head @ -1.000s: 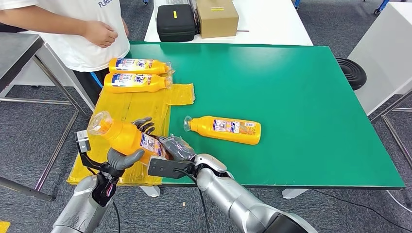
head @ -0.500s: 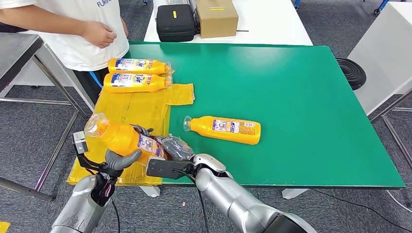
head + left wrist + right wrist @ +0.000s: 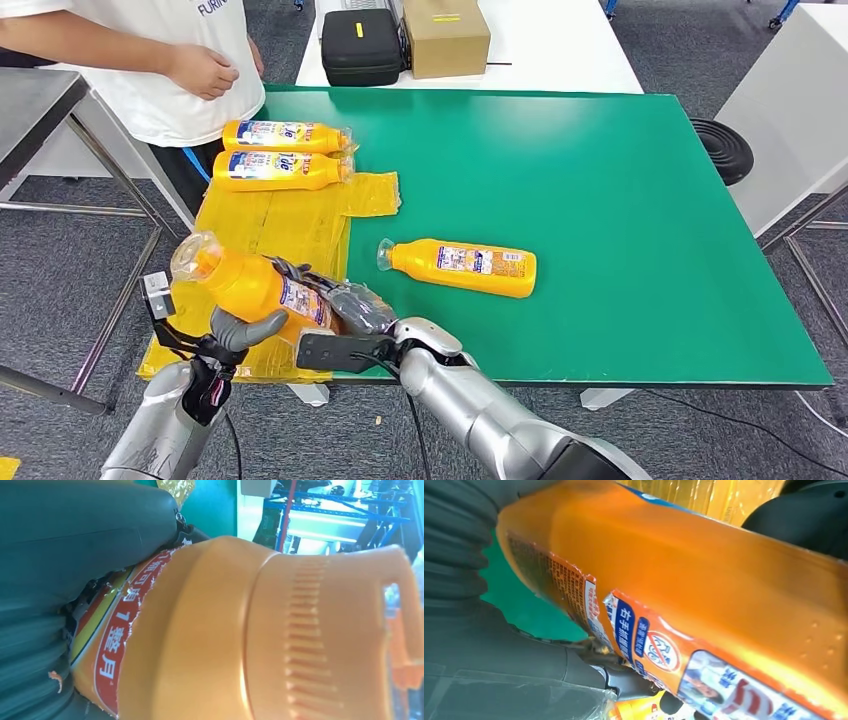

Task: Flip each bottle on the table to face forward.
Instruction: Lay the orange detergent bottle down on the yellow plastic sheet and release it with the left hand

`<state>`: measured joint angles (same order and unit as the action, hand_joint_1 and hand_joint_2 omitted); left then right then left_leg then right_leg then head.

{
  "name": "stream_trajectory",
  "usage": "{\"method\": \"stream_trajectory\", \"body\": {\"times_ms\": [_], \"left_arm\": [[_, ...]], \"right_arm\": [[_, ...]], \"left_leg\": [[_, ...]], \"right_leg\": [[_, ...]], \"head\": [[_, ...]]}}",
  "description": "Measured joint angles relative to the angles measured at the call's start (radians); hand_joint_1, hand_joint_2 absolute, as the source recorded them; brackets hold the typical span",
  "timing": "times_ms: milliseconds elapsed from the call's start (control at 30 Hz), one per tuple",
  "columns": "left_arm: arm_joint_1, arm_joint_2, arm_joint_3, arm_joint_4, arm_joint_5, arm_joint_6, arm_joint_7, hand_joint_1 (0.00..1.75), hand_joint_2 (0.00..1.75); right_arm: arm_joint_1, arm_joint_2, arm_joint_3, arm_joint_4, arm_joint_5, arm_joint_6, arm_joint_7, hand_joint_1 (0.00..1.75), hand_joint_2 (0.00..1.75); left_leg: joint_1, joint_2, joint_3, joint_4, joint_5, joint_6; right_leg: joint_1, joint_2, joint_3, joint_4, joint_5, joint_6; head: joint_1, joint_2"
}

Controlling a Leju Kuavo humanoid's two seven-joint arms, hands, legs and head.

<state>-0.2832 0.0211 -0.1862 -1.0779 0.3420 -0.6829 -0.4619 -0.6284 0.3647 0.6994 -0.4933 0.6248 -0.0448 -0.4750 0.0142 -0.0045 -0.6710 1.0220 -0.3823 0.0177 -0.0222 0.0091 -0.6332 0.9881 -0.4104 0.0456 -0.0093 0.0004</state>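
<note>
An orange bottle (image 3: 248, 288) with a clear-wrapped cap hangs tilted above the table's near left corner, cap pointing up and to the left. My left hand (image 3: 250, 324) holds its body from below and my right hand (image 3: 353, 307) grips its base end. The same bottle (image 3: 260, 630) shows orange in the left wrist view, and its label (image 3: 659, 650) shows in the right wrist view. Another orange bottle (image 3: 463, 266) lies on its side on the green table (image 3: 600, 200). Two more bottles (image 3: 285, 135) (image 3: 278, 168) lie side by side at the far left.
A yellow plastic sheet (image 3: 270, 235) covers the table's left strip. A person in a white shirt (image 3: 170, 60) stands at the far left corner. A black case (image 3: 360, 45) and a cardboard box (image 3: 447, 35) sit on the white table behind.
The held bottle has shifted a little to the left and toward me, with both hands moving along with it. The other bottles lie as before.
</note>
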Motion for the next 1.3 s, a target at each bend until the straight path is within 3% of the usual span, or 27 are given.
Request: {"method": "stream_trajectory", "body": {"times_ms": [300,867,1000,1300], "left_arm": [[-0.052,0.021,0.001,0.018,-0.263,0.167,-0.06,1.75,1.75],[-0.108,0.075,0.018,0.096,-0.541,0.436,-0.076,1.75,1.75],[-0.118,0.122,0.02,0.02,-0.786,0.571,-0.017,1.75,1.75],[-0.211,0.232,-0.03,-0.103,-1.128,0.598,0.125,1.75,1.75]], "right_arm": [[0.051,-0.047,-0.049,-0.076,0.114,-0.046,0.089,0.0,0.0],[0.178,-0.135,-0.143,-0.319,0.219,-0.058,0.131,0.0,0.0],[0.221,-0.153,-0.159,-0.395,0.233,-0.05,0.139,0.0,0.0],[0.244,-0.174,-0.187,-0.469,0.223,-0.045,0.147,0.0,0.0]], "left_leg": [[0.0,-0.004,0.0,0.0,0.0,0.0],[0.0,-0.003,0.0,0.0,0.0,0.0],[0.001,-0.003,0.0,0.0,0.001,-0.001],[0.002,-0.003,-0.001,0.0,0.002,-0.002]], "right_leg": [[0.0,-0.002,0.001,0.0,0.0,0.0],[0.0,-0.001,0.001,0.0,0.0,0.0],[0.001,-0.001,0.001,0.0,0.0,0.0],[0.001,-0.001,0.001,0.0,0.001,0.0]], "head": [[0.0,0.0],[0.0,0.0],[0.0,0.0],[0.0,0.0]]}}
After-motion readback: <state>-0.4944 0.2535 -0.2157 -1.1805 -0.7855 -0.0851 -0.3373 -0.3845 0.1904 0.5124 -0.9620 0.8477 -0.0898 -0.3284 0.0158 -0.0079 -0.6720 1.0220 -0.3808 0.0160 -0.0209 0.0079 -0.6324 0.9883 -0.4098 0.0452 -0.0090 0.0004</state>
